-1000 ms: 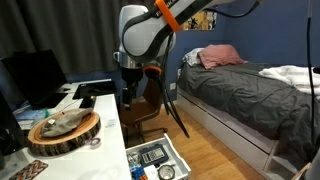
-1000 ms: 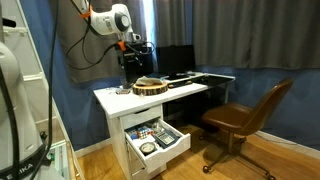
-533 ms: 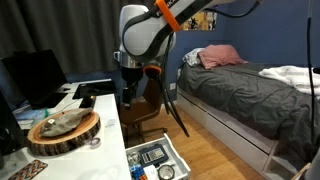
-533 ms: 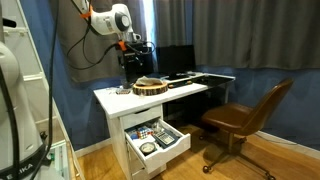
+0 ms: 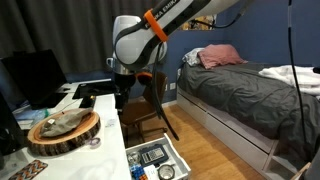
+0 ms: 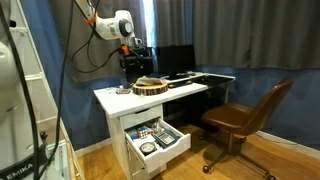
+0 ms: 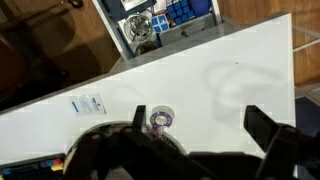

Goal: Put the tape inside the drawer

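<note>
The tape [image 7: 160,119] is a small pale roll lying flat on the white desk [image 7: 220,70]. It also shows beside the wooden slab in both exterior views [image 5: 94,142] [image 6: 122,90]. My gripper [image 7: 200,128] is open and empty above the desk, with the tape just inside its left finger in the wrist view. It hangs above the desk in both exterior views [image 5: 120,98] [image 6: 131,66]. The drawer [image 5: 181,158] [image 6: 160,154] is pulled open below the desk, white-walled and holding several small items. It shows at the top of the wrist view [image 7: 170,36].
A big bark-edged wooden slab [image 5: 63,132] [image 6: 150,87] lies on the desk next to the tape. A monitor [image 5: 32,78] and keyboard stand at the desk's back. A brown chair [image 6: 245,115] stands near the drawer. A bed [image 5: 250,90] is beyond.
The arm has shifted a little toward the monitor side of the desk, gripper still open. The tape, slab and drawer have not moved.
</note>
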